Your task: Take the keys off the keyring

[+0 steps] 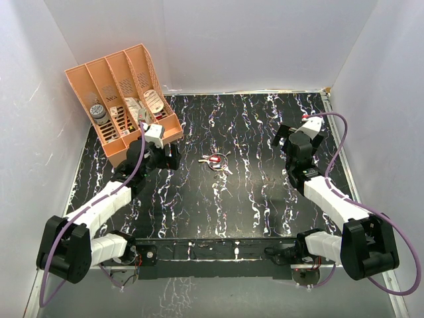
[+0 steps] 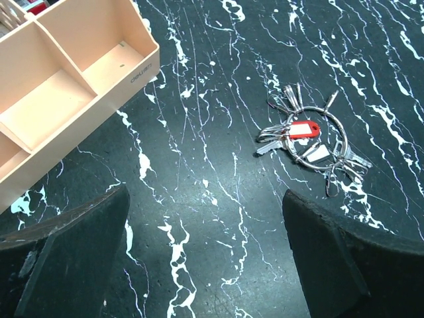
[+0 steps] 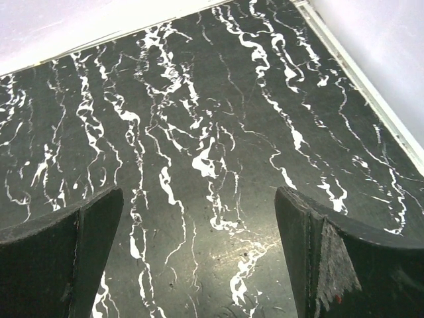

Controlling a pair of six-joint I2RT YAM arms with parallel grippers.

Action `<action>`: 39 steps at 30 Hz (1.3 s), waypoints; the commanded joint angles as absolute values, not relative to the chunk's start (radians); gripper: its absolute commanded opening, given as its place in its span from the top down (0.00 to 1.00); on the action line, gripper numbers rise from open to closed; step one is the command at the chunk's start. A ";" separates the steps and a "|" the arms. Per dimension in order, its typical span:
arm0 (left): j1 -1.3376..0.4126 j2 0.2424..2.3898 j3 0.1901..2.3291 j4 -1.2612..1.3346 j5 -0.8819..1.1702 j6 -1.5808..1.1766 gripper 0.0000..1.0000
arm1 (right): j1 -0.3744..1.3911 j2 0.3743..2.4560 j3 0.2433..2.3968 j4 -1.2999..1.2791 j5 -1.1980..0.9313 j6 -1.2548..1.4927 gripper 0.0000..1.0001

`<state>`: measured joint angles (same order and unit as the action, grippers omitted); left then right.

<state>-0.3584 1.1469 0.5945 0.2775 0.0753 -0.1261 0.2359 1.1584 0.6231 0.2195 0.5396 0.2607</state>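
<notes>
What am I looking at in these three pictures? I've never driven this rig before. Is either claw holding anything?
There are three cameras. The wide picture looks down from above and behind two robot arms bolted to the near edge of a black marbled table. The other two pictures come from a camera on each wrist. The dark shapes in their bottom corners are that arm's own two fingers.

The left gripper is open and holds nothing. Just ahead of it on the table lie the keys, one with a red head, bunched on their thin keyring. An orange compartment organiser stands at the far left.

The right gripper is also open and empty, and its camera shows only bare table.
</notes>
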 commanded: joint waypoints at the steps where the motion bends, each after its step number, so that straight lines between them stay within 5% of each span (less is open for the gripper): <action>1: -0.361 1.174 0.645 0.289 0.031 -0.151 0.01 | 0.239 1.170 0.650 0.244 0.435 0.247 0.02; 20: -0.361 1.211 0.743 0.236 0.087 -0.175 0.01 | 0.412 1.233 0.754 0.163 0.238 0.191 0.03; 24: -0.361 1.202 0.754 0.223 0.037 -0.202 0.01 | 0.468 1.256 0.780 0.141 0.212 0.186 0.19; 28: -0.362 1.157 0.682 0.297 -0.009 -0.249 0.01 | 0.502 1.293 0.778 0.119 0.176 0.199 0.54; 31: -0.361 1.129 0.657 0.303 0.014 -0.260 0.01 | 0.524 1.324 0.761 0.122 0.159 0.214 0.63; 35: -0.360 1.135 0.670 0.256 0.062 -0.252 0.20 | 0.554 1.372 0.758 0.137 0.128 0.229 0.62; 39: -0.361 1.138 0.662 0.265 0.089 -0.286 0.60 | 0.597 1.434 0.784 0.146 0.132 0.226 0.59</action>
<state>-0.3584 1.1633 0.6632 0.2653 0.0452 -0.2581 0.5602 1.3926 0.7425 0.1055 0.1459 0.2169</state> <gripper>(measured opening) 0.544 0.401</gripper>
